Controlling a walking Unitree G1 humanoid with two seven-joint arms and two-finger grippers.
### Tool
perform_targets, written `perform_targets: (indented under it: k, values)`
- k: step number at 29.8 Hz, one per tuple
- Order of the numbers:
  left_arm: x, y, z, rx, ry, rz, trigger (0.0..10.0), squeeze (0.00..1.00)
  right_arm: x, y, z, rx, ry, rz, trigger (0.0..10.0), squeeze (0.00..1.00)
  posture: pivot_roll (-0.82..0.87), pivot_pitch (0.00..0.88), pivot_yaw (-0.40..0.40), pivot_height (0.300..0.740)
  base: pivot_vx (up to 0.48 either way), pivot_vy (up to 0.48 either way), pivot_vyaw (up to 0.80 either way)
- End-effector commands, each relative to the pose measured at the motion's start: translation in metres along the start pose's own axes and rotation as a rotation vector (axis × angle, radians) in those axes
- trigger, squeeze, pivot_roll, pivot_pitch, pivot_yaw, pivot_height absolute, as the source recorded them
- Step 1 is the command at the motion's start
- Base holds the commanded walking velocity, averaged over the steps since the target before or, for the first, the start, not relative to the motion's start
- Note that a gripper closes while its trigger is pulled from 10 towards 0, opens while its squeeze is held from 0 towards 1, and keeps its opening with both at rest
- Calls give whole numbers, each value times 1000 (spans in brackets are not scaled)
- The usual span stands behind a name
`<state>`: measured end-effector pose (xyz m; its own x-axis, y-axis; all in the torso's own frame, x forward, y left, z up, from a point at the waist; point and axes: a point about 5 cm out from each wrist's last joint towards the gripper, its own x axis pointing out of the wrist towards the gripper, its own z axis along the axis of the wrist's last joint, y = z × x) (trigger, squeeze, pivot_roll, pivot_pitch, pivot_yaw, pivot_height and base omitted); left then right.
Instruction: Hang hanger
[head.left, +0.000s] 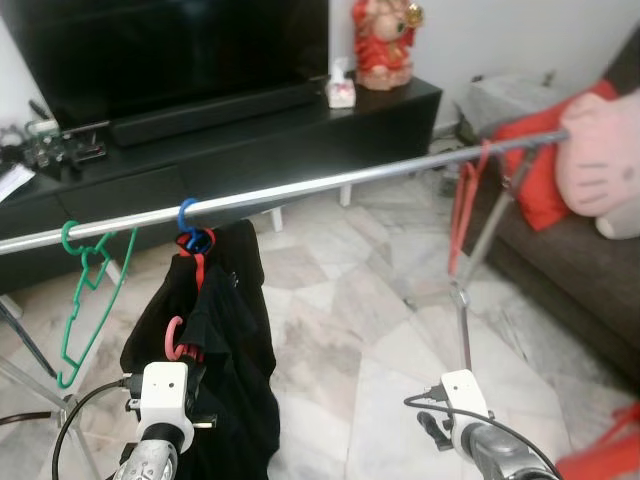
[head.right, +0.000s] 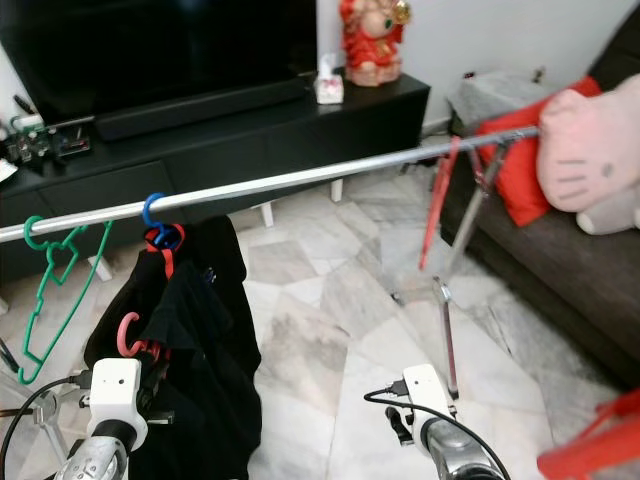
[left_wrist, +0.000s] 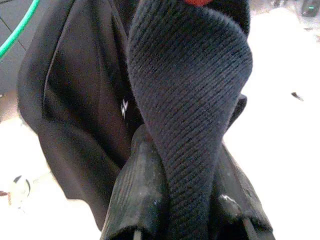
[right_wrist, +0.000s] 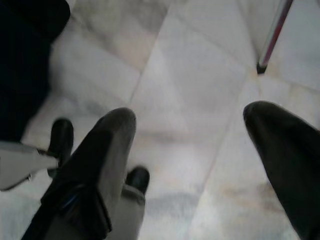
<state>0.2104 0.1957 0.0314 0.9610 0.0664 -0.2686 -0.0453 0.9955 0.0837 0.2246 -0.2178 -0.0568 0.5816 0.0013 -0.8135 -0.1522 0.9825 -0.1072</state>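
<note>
Your pink hanger is low down in front of you, below the rail, with its curved hook sticking out of the black clothes that hang down there. The left gripper has its jaws closed tight on a fold of that black cloth, right next to the pink hanger. It looks like you are in the lifting step: the hanger is held but not yet on the rail. Next you need to raise it up high and tip the hook over the rail. Aim for the bare part of the rail, to the right of the blue hook. Go slow, because the heavy cloth may swing or slip.

The blue hook already sits on the rail and holds the top of the black clothes. A green hanger hangs empty near the left end of the rail. A red strap hangs near the right end.

Your right gripper is low and holds nothing; its jaws are wide apart over the floor.

The floor is pale stone tiles. Behind the rail stands a long black cabinet with a big dark TV, a tissue box and a red figure. On the right is a dark sofa with a red cushion and a pink plush toy.
</note>
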Motion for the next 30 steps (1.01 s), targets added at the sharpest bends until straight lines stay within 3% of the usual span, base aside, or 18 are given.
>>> perform_targets:
  k: [1,30]
  values:
    - [1,4,10,18,-42,9,10000,0,0,-1,6,-12,-13,-10,10000,0,-86,0,35,740,-285,0,0]
    - [1,-1,14,17,-38,-23,10000,0,0,-1,5,-19,-7,-1,10000,0,-83,0,33,740,-284,0,0]
